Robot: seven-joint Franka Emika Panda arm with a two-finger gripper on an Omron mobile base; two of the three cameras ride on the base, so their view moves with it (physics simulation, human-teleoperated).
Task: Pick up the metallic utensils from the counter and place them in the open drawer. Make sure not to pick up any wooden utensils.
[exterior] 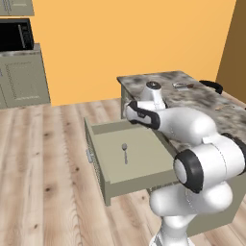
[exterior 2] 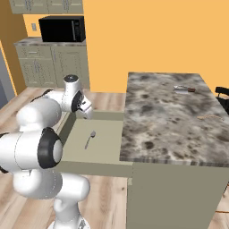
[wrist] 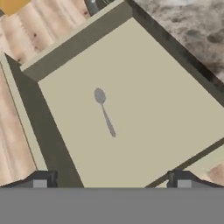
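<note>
A small silver-grey spoon [wrist: 105,111] lies flat on the floor of the open sage-green drawer [wrist: 153,109], also seen as the spoon [exterior: 125,153] [exterior 2: 90,138] in the drawer [exterior: 144,163] [exterior 2: 103,147]. My gripper [wrist: 111,181] hangs open over the drawer's rear part with nothing between its fingertips [wrist: 41,180]; from the right base view the gripper [exterior 2: 86,111] sits beside the counter edge. On the marble counter [exterior 2: 170,116] [exterior: 202,98] rests a dark-handled metallic utensil [exterior 2: 184,89] [exterior: 181,86]. A thin tan wooden stick [exterior 2: 210,117] lies nearer the counter's right edge.
Black chair [exterior 2: 222,91] [exterior: 211,86] stands behind the island. A microwave [exterior 2: 62,29] [exterior: 17,36] sits on the sage cabinets [exterior 2: 49,62] against the orange wall. Wooden floor [exterior: 48,168] stretches left of the pulled-out drawer.
</note>
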